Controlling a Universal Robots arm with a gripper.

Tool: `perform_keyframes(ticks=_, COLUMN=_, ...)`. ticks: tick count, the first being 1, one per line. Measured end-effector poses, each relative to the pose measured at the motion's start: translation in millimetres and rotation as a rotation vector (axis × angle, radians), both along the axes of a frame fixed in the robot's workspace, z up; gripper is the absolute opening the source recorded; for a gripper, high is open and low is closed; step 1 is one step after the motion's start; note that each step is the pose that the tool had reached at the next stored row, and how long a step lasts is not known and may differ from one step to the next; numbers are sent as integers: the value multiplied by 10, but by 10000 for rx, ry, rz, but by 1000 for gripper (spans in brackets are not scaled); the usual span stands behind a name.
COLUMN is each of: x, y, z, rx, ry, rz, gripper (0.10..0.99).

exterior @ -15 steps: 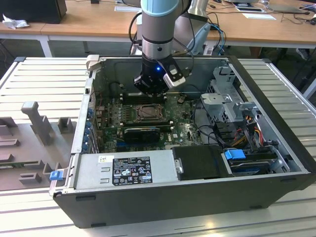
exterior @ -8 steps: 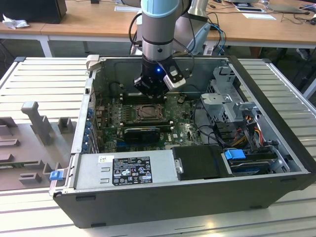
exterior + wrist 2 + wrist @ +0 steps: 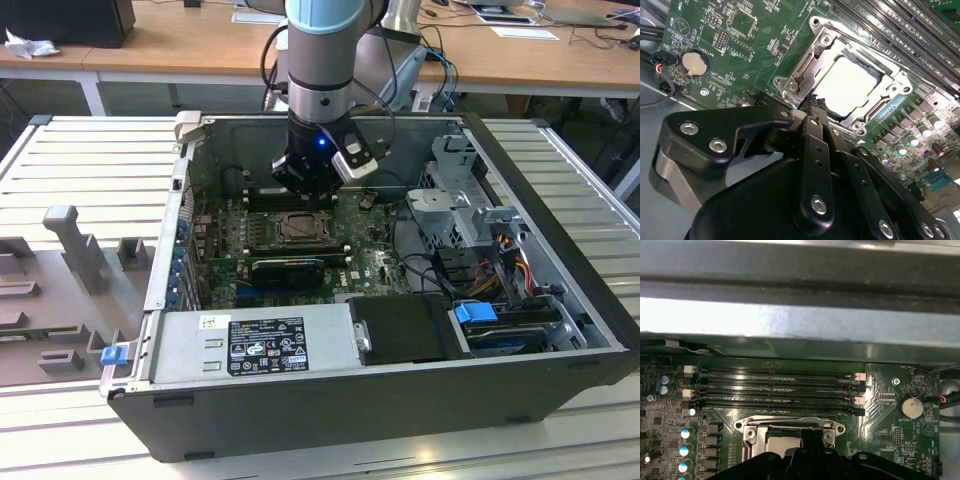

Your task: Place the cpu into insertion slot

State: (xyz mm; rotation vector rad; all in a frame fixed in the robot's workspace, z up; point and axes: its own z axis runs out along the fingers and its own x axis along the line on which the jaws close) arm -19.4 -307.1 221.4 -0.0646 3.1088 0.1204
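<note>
The robot's fingers (image 3: 815, 102) are pressed together, holding nothing. Just past their tips, the cpu (image 3: 850, 86) already sits inside the insertion slot (image 3: 805, 70), frame unlatched.

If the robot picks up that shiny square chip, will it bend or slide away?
The cpu looks like a flat metal-topped plate, so it is probably stiff, not bendy. Its smooth, shiny top may be slippery. It sits inside the insertion slot, whose frame would likely stop it sliding sideways.
</note>
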Motion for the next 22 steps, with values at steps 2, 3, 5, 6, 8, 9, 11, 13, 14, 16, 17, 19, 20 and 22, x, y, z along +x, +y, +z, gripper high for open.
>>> perform_keyframes(ticks=2, x=0, y=-19, z=0, rx=0, ry=-1, rz=-1, gripper=106)
perform_keyframes(ticks=3, x=0, y=-23, z=0, rx=1, ry=-1, rz=0, gripper=106)
perform_keyframes(ticks=5, x=0, y=-30, z=0, rx=0, ry=0, rz=0, gripper=106)
perform_keyframes(ticks=6, x=0, y=-33, z=0, rx=1, ry=0, rz=0, gripper=106)
perform_keyframes(ticks=8, x=0, y=-39, z=0, rx=0, ry=0, rz=0, gripper=106)
perform_keyframes(ticks=9, x=0, y=-42, z=0, rx=1, ry=0, rz=-1, gripper=106)
perform_keyframes(ticks=11, x=0, y=-48, z=0, rx=0, ry=0, rz=0, gripper=106)
perform_keyframes(ticks=13, x=0, y=-54, z=0, rx=0, ry=0, rz=0, gripper=106)
perform_keyframes(ticks=14, x=0, y=-58, z=0, rx=0, ry=0, rz=1, gripper=106)
perform_keyframes(ticks=16, x=0, y=-63, z=0, rx=0, ry=0, rz=0, gripper=106)
perform_keyframes(ticks=17, x=0, y=-67, z=0, rx=0, ry=0, rz=0, gripper=106)
perform_keyframes(ticks=19, x=0, y=-73, z=0, rx=0, ry=-1, rz=0, gripper=106)
perform_keyframes(ticks=20, x=0, y=-76, z=0, rx=1, ry=-1, rz=0, gripper=106)
perform_keyframes(ticks=22, x=0, y=-83, z=0, rx=0, ry=0, rz=0, gripper=106)
